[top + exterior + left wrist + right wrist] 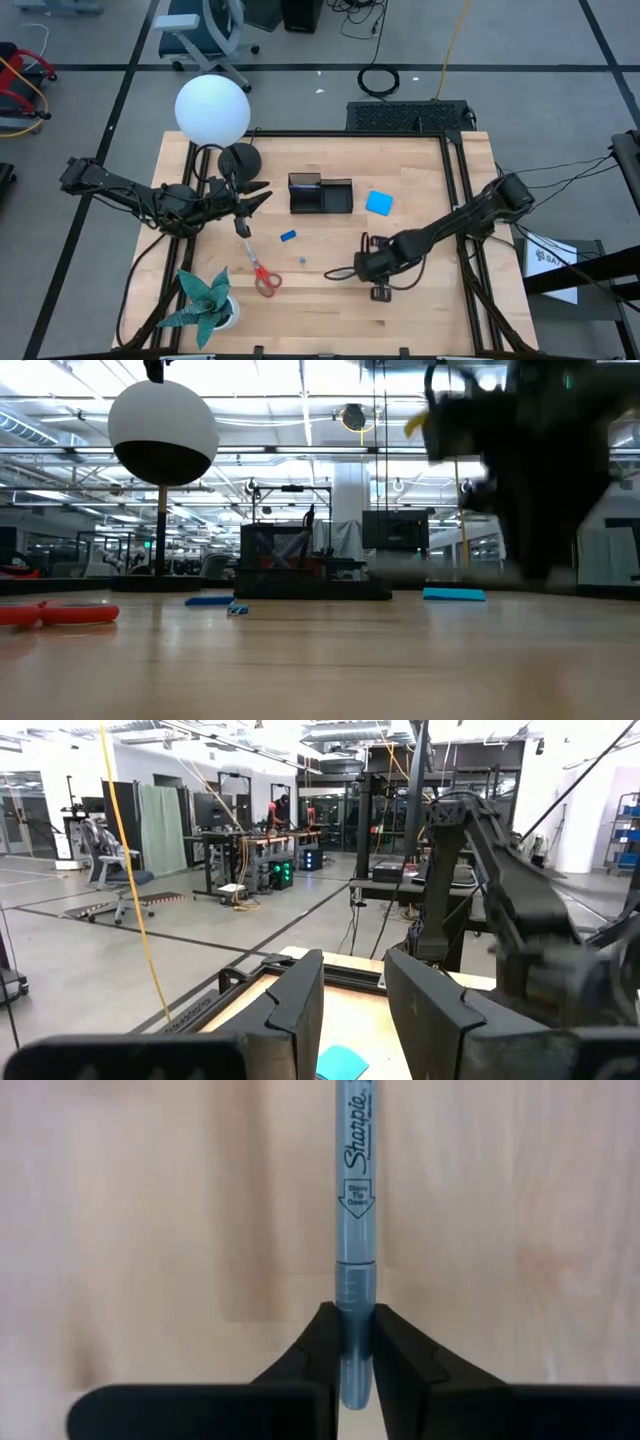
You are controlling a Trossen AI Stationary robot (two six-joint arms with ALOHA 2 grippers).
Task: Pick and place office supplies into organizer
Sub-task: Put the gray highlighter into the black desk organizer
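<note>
Grey-blue and slim, a marker (355, 1200) is sitting pinched between the right gripper (356, 1348) fingers, held just above the pale wooden table (420, 190) on the right front part, well apart from the organizer (320, 194). The jaws are clamping its smooth round barrel near one end; printed lettering is running along the body.

Progress is looking early. The organizer, a black rectangular tray with one taller section, is sitting near the table's middle toward the back, and nothing can be made out inside it. Still lying loose on the wood are the scissors (262, 275) with red loop handles near the left front, a small blue block (288, 236) between the scissors and the tray, and a flat bright blue square pad (379, 202) just to the right of the tray. By this judgement, every item is still waiting to be placed, the marker being the first in hand.

The left gripper (355, 1005) is hovering above the table's left side near a round black lamp base (240, 160), its blocky dark fingers standing parted with nothing between them. A white globe lamp (212, 109) and a green paper plant (205, 298) are occupying the left edge.
</note>
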